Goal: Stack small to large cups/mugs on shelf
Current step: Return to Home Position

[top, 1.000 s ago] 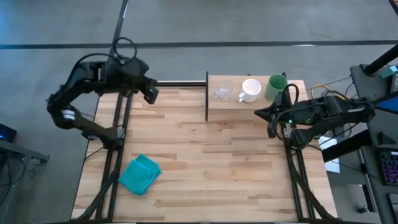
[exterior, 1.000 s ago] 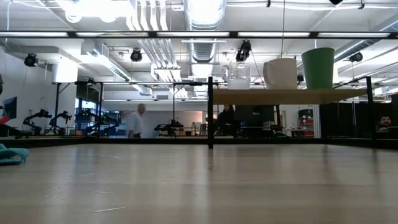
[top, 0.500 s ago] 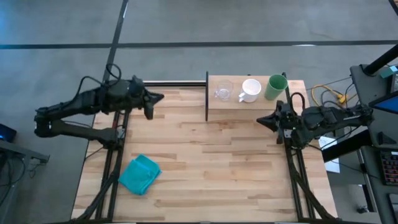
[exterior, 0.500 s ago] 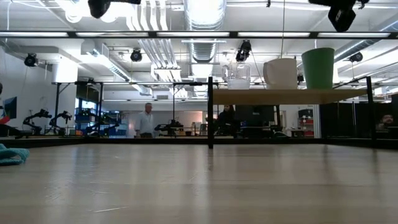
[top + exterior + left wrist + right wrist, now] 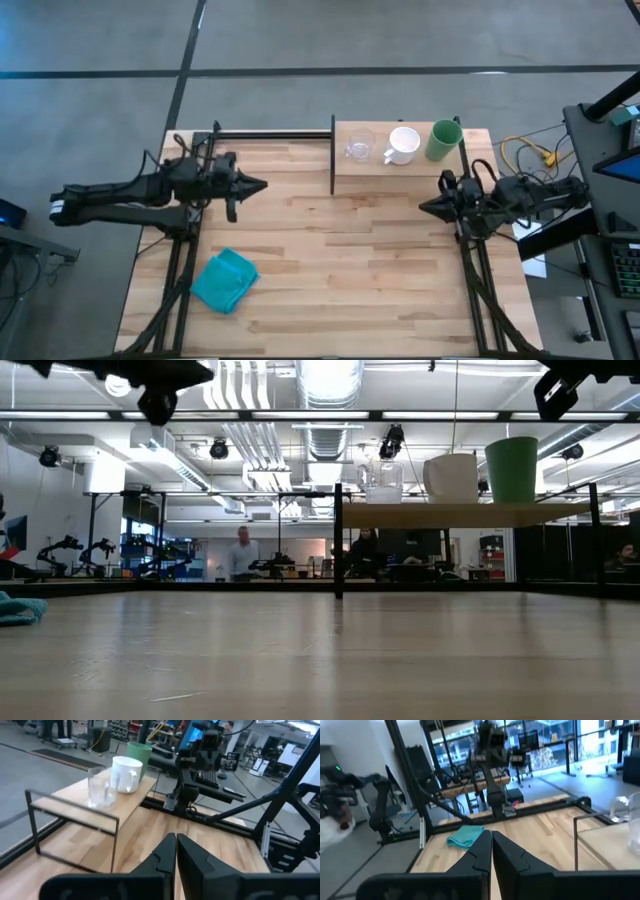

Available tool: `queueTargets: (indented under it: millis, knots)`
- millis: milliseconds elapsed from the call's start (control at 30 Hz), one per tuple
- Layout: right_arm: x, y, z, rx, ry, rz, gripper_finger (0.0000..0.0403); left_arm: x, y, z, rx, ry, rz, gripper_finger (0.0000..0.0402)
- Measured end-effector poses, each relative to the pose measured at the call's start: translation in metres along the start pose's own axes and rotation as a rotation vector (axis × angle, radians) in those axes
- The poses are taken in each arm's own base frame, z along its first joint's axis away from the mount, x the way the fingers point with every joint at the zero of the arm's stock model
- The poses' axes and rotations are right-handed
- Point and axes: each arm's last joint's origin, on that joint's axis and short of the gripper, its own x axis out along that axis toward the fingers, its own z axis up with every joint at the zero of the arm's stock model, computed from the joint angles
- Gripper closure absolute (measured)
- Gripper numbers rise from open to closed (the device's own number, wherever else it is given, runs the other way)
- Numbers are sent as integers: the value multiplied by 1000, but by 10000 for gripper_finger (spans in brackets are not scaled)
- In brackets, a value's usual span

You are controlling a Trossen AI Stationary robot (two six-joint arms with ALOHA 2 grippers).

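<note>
Cups: all three stand upright on the shelf [image 5: 380, 178], mouths up, in one row along its long axis, none touching.
Order: clear cup [image 5: 359, 148] at the left end, white mug [image 5: 403, 145] in the middle, green cup [image 5: 443, 140] at the right end.
Mug handle: angled toward the clear cup.
Shelf: at the far edge of the desk [image 5: 330, 270], right of centre, its long axis running left to right.
Left jaws: closed on nothing, above the desk's left side, pointing right toward the shelf and well apart from it.
Right jaws: closed on nothing, at the desk's right edge, near the shelf's front, pointing left.
Cloth [image 5: 224, 280]: teal, folded, on the desk's near left.
</note>
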Motion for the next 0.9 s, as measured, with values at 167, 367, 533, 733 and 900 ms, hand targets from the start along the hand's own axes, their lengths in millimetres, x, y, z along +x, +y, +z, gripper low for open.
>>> queueTargets:
  millis: [167, 367, 533, 733, 900]
  knots:
    - [-12, -3, -5, 2, -53, 12, 394, -17, 7, -23, -28, -40, -9, 402]
    - [-24, -9, -18, 4, -117, 25, 394, -40, 11, -38, -56, -118, -31, 402]
    - [-20, -10, -28, 6, -118, 37, 394, -52, 15, -49, -67, -176, -46, 402]
    - [-17, -10, -33, 17, -161, 58, 394, -54, 22, -74, -90, -166, -44, 402]
    - [-14, -11, -40, 38, -137, 55, 394, -52, 26, -93, -112, -191, -54, 402]
